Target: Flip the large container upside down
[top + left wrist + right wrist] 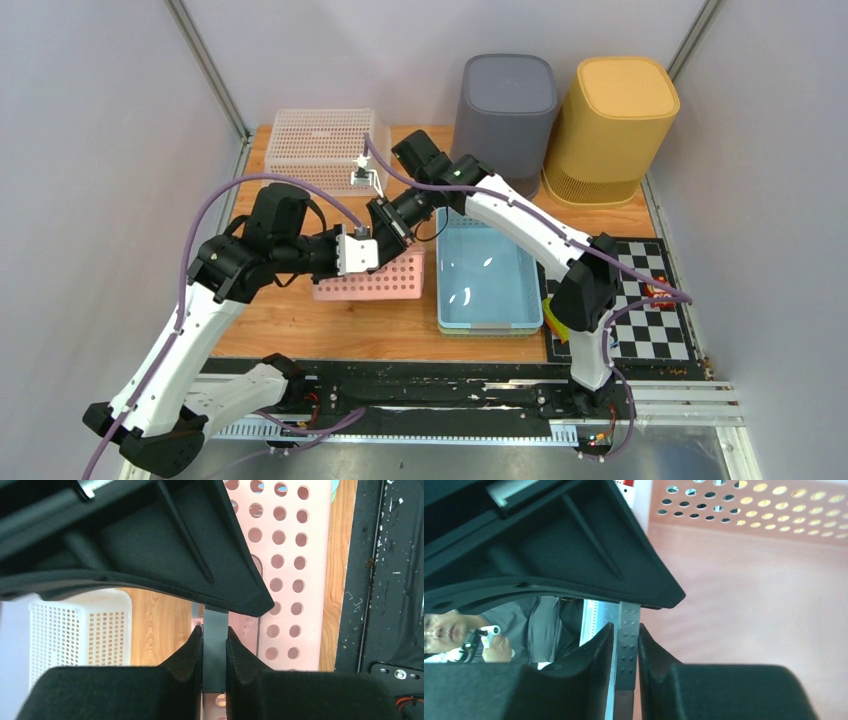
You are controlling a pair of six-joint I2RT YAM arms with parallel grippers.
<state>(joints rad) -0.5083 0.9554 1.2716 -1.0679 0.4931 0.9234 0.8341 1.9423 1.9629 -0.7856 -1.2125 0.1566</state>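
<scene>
Pink perforated plastic basket (385, 283) is at the middle of the wooden table (320, 335), just left of a light-blue plastic tray (487, 270). Left gripper (215, 640) clamped tight on basket rim. Right gripper (626, 635) letting go of basket wall.

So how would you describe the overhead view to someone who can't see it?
Two robot arms meet, the left gripper pinching and the right gripper letting go of a pink basket on a wooden table. A blue tub sits just right of it, a white basket behind, a grey bin and a yellow bin at the back.
</scene>
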